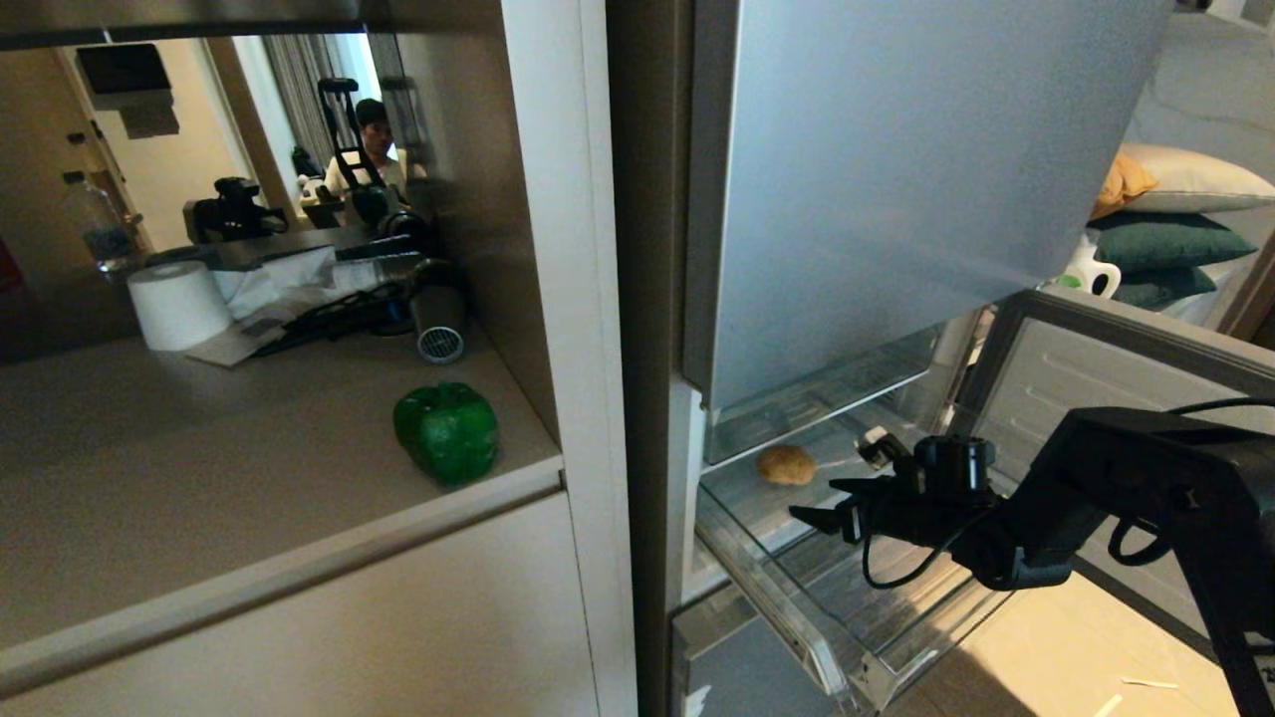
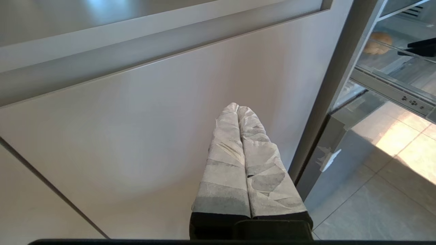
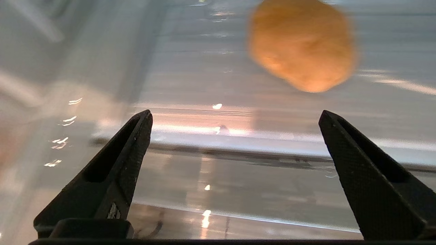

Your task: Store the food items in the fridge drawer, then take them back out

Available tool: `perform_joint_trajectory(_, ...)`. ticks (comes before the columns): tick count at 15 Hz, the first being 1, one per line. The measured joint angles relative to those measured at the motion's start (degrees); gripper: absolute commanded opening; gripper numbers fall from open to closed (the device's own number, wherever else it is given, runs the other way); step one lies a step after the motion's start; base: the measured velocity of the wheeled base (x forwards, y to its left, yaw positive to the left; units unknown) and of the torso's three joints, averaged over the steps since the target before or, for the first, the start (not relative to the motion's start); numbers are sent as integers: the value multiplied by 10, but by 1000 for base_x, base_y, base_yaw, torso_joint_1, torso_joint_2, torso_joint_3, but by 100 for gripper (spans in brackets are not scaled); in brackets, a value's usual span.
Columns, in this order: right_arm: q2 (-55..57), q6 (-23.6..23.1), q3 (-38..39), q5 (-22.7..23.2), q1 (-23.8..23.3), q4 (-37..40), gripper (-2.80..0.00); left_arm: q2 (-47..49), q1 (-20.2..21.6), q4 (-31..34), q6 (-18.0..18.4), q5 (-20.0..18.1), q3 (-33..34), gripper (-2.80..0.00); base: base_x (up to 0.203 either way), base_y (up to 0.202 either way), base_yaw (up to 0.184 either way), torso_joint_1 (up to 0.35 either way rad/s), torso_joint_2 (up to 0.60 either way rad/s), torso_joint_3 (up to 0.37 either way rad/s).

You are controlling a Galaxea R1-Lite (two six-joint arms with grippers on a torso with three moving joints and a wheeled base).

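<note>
Clear plastic makes up the fridge drawer (image 1: pixel 797 597), which stands pulled out from the tall silver fridge (image 1: pixel 896 179) with its flat grey front panel swung toward the room. The right gripper (image 1: pixel 832 503) hangs over the open bin, its 2 black fingers (image 3: pixel 115 170) spread wide with nothing between them. Just ahead of those fingertips, apart from them and a little off to one side, the tan-yellow potato (image 1: pixel 787 464) lies on the drawer's clear floor near the back; in the right wrist view it sits beyond the gap between the fingers, untouched (image 3: pixel 301 44).

Well away from that gripper, off to its far side past the cabinet's upright panel, the dark green bell pepper (image 1: pixel 446 430) rests on the beige counter (image 1: pixel 199 498), close to the front edge. Farther back on the same counter stand a white paper roll (image 1: pixel 177 304), a heap of black cables and crumpled paper, and a clear water bottle (image 1: pixel 97 224) in the corner. A person shows in the reflective wall behind the counter.

The left gripper (image 2: pixel 237 109) is parked low in front of a beige cabinet door (image 2: pixel 119 136), its 2 white-wrapped fingers pressed together and holding nothing.
</note>
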Motion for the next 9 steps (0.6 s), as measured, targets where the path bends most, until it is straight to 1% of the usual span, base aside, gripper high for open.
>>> perform_joint_trajectory(3,-14,-10,13,2,-2,-2,0,0,0,0,0,0,0,-280,0,0,0,0,0,0)
perform_joint_trajectory(6,4,-11,-38,-4,-3,-1,0,0,0,0,0,0,0,-280,0,0,0,0,0,0)
perform_joint_trajectory(9,34,-11,-97,-24,-3,8,0,0,0,0,0,0,0,-280,0,0,0,0,0,0)
